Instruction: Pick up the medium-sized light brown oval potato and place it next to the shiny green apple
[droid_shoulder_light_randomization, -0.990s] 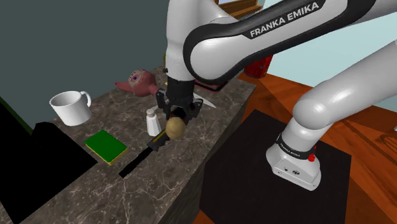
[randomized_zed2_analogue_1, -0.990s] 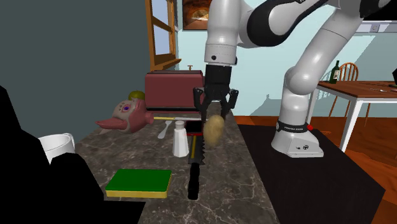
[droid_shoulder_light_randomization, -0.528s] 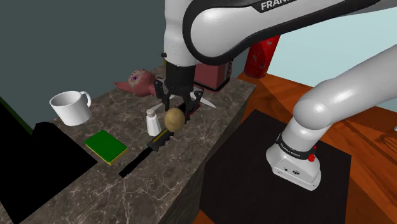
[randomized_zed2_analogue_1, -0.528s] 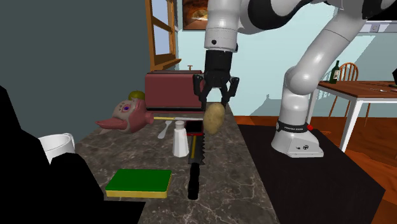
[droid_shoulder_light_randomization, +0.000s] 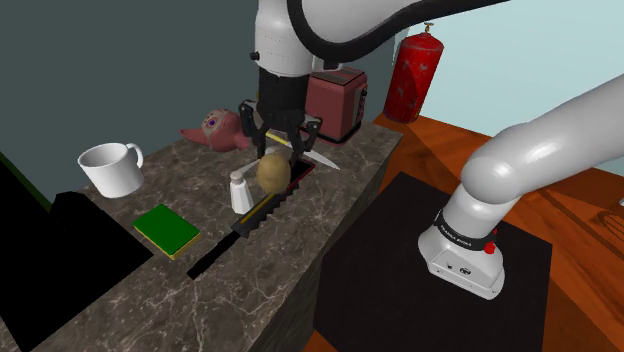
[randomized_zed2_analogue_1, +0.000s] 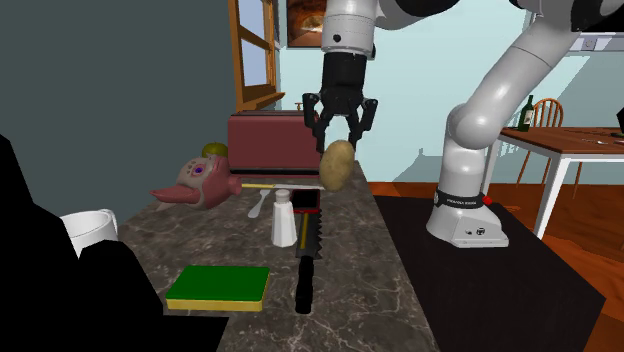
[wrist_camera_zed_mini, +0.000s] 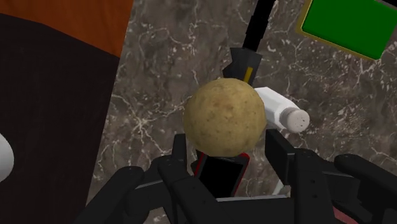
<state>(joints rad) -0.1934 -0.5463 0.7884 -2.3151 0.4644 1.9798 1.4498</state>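
Observation:
A light brown oval potato (droid_shoulder_light_randomization: 272, 171) (randomized_zed2_analogue_1: 337, 165) (wrist_camera_zed_mini: 224, 118) hangs well above the dark marble counter (droid_shoulder_light_randomization: 150, 300). My black gripper (droid_shoulder_light_randomization: 272, 156) (randomized_zed2_analogue_1: 339, 148) (wrist_camera_zed_mini: 226, 150) is shut on its upper end, with one finger on each side. Below the potato on the counter lie a white salt shaker (droid_shoulder_light_randomization: 240, 191) (randomized_zed2_analogue_1: 283, 218) (wrist_camera_zed_mini: 283, 109) and a black serrated knife (droid_shoulder_light_randomization: 240, 229) (randomized_zed2_analogue_1: 305, 256) (wrist_camera_zed_mini: 252, 39). In the second exterior view the potato hangs in front of the red toaster (randomized_zed2_analogue_1: 268, 142).
A green sponge (droid_shoulder_light_randomization: 167, 229) (randomized_zed2_analogue_1: 220, 286) lies near the knife handle. A white mug (droid_shoulder_light_randomization: 112, 167) and a pink toy (droid_shoulder_light_randomization: 215, 128) stand along the wall side. The toaster (droid_shoulder_light_randomization: 337, 104) and a red fire extinguisher (droid_shoulder_light_randomization: 412, 75) stand at the far end. The counter's edge drops to the black stand.
The gripper has risen with the potato still in it and shifted a little toward the toaster end of the counter. Nothing on the counter has moved.

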